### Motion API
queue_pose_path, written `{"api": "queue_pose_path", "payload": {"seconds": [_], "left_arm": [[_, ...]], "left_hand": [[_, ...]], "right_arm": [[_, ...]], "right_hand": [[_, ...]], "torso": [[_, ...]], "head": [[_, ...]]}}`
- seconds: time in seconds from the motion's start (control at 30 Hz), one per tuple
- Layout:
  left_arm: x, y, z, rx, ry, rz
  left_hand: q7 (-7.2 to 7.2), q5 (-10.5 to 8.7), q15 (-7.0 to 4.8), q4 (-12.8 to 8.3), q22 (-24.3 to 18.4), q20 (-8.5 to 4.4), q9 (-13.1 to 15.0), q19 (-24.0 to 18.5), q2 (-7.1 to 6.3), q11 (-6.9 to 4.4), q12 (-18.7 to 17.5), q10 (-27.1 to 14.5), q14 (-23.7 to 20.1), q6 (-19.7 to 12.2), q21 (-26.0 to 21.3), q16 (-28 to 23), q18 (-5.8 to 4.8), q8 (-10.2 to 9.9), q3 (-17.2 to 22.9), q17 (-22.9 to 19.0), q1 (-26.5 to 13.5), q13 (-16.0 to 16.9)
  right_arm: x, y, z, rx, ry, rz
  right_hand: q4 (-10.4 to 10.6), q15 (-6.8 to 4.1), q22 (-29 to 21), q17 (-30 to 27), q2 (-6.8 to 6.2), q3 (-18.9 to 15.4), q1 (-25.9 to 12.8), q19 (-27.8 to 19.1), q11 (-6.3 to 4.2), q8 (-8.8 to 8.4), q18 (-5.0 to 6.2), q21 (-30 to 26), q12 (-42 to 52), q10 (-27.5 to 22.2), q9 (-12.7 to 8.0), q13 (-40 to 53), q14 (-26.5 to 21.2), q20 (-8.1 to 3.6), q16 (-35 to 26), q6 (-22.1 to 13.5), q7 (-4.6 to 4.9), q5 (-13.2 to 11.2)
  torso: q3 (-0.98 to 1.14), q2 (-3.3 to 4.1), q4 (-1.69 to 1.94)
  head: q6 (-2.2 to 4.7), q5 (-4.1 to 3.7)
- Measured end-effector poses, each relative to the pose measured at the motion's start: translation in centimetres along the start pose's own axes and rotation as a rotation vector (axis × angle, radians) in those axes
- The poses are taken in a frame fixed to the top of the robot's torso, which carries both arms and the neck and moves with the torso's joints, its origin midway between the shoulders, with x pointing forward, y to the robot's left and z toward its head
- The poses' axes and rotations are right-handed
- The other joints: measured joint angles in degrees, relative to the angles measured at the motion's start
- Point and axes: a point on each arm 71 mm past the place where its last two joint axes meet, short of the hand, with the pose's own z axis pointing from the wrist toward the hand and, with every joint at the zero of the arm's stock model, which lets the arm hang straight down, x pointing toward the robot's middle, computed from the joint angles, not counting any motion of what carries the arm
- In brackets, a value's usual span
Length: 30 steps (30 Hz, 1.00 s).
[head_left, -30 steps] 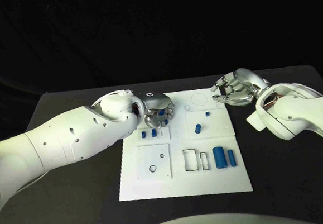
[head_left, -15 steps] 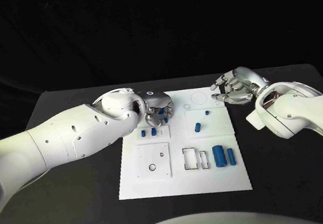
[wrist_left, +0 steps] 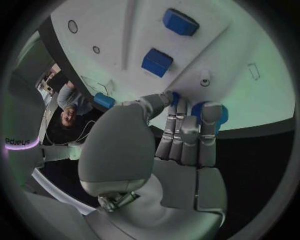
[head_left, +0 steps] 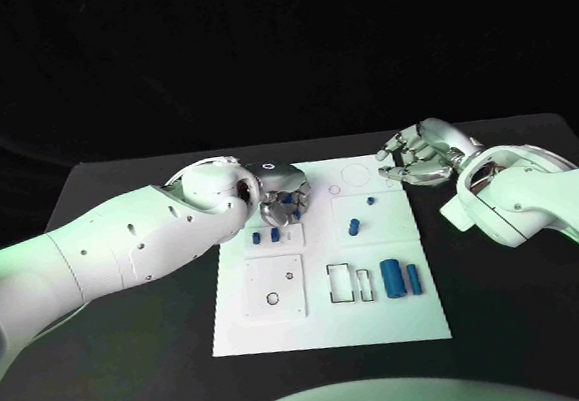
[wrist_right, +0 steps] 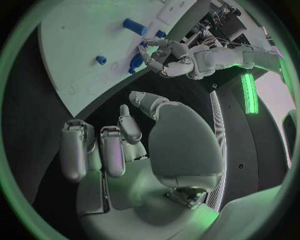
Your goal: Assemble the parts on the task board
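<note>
The white task board (head_left: 330,331) lies in the middle of the black table. My left hand (head_left: 284,201) hovers over its far left part, fingers curled around a small blue part (wrist_left: 220,113) pinched against the thumb. Two blue blocks (head_left: 267,236) lie just near of that hand and appear again as blue blocks (wrist_left: 157,61) in the left wrist view. A short blue piece (head_left: 355,227) and a tiny one (head_left: 371,203) sit mid-board. Two blue cylinders (head_left: 402,280) lie at the near right. My right hand (head_left: 415,158) hangs empty beside the board's far right edge, fingers loosely bent and apart.
A white square plate with holes (head_left: 276,288) and rectangular outlined slots (head_left: 347,284) occupy the board's near half. A round outline (head_left: 356,178) marks the far part. Black table (head_left: 132,324) surrounds the board on both sides.
The left hand has stayed in place above the board's far left part, with the blue part in it. The right hand has hardly moved.
</note>
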Motion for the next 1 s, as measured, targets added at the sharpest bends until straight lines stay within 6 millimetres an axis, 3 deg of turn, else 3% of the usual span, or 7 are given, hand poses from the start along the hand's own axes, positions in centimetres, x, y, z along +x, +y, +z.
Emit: {"api": "queue_pose_path", "payload": {"seconds": [0.57,1.0], "left_arm": [[0.1,0.2,-0.4,0.007,-0.031,-0.003],[-1.6,0.4,-2.9,0.020,-0.102,-0.042]], "left_hand": [[0.18,-0.02,-0.48,-0.8,3.5,-0.21,0.3,2.4,0.31,-0.11,-2.1,1.7,2.5,0.4,2.2,0.5,0.00,-1.3,0.5,3.3,0.3,-0.3],[0.19,-0.02,-0.30,-0.8,3.9,-0.01,0.5,2.6,0.30,-0.10,-2.8,2.1,2.7,0.4,2.5,0.7,0.00,-1.6,0.5,3.5,0.3,-0.3]], "right_arm": [[0.0,0.0,0.0,-0.001,0.000,-0.001],[-0.1,-0.1,0.0,0.001,-0.002,-0.002]], "right_hand": [[0.0,0.00,0.0,0.0,0.00,0.0,0.0,0.0,0.00,0.00,0.00,0.0,0.0,0.0,0.0,0.0,0.0,0.00,0.0,0.0,0.00,0.0],[0.0,0.00,0.0,0.0,0.00,0.0,0.0,0.0,0.00,0.00,0.00,0.0,0.0,0.0,0.0,0.0,0.0,0.00,0.0,0.0,0.00,0.0]], "torso": [[0.04,-0.01,-0.01],[0.03,-0.16,0.16]], "head": [[0.17,-0.03],[0.49,-0.16]]}}
